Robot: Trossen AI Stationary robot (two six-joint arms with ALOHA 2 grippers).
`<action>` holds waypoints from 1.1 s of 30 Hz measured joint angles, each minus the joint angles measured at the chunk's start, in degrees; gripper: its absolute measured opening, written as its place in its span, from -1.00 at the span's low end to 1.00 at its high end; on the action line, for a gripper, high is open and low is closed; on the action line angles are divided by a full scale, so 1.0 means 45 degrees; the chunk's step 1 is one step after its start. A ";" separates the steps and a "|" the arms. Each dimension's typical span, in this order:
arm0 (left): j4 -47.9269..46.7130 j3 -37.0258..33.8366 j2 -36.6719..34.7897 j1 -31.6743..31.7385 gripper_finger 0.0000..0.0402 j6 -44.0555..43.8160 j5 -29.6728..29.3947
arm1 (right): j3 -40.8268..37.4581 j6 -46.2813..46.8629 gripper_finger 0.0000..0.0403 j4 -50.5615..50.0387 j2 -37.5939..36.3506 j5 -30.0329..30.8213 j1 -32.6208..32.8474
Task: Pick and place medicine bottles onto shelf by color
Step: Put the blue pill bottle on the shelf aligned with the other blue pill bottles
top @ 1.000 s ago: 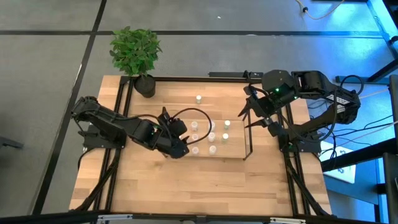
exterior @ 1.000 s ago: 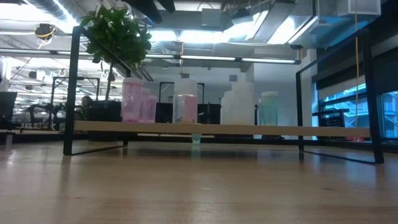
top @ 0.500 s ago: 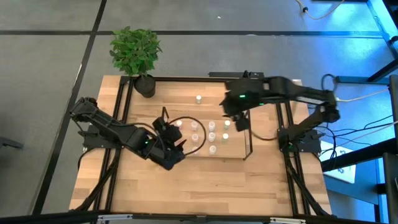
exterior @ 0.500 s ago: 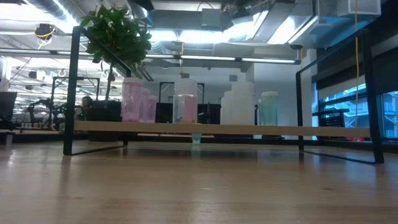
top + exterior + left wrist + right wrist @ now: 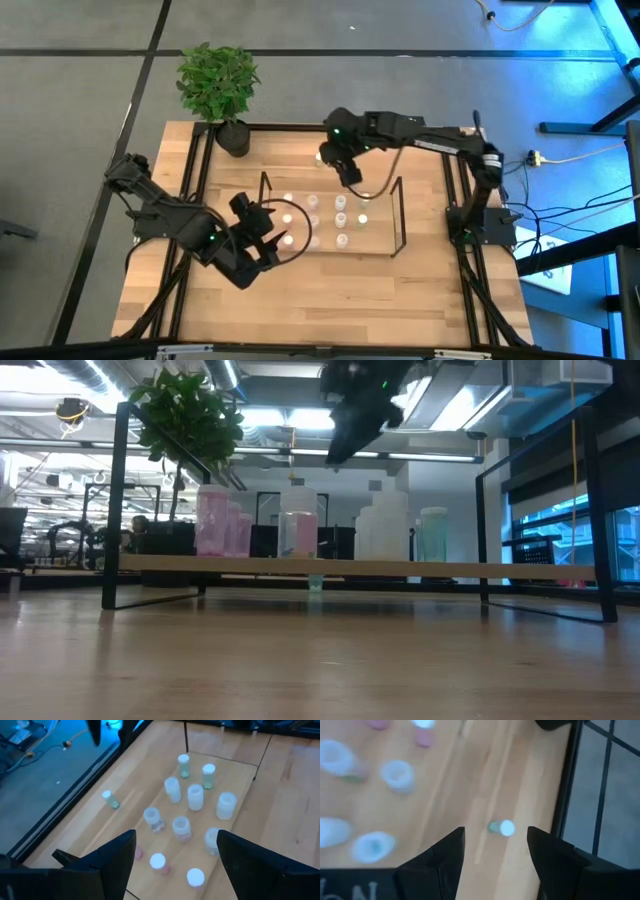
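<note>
Your target is the lone green bottle (image 5: 501,827) standing on the bare tabletop (image 5: 330,290) behind the shelf (image 5: 400,215), apart from the other bottles (image 5: 195,797) already grouped on the shelf board. The right gripper (image 5: 347,172) hovers over it with its jaws open and empty, the bottle showing between them in the right wrist view. You are in the approach of a pick: next, lower straight down and close on that bottle. The left gripper (image 5: 262,235) waits at the shelf's left end, jaws open, holding nothing.
</note>
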 joint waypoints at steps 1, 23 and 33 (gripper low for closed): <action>-0.0007 0.0000 -0.0024 -0.0056 0.35 0.0000 -0.0076 | -0.0003 -0.0042 0.08 0.0226 0.0205 -0.0011 -0.0170; -0.0186 0.0000 -0.0056 0.0634 0.35 -0.0248 -0.0377 | -0.0015 -0.2941 0.08 0.2348 0.3549 -0.2590 -0.2399; -0.0269 0.0000 -0.0056 0.1027 0.35 -0.0248 -0.0274 | -0.0015 -0.3056 0.08 0.3107 0.4053 -0.2637 -0.2766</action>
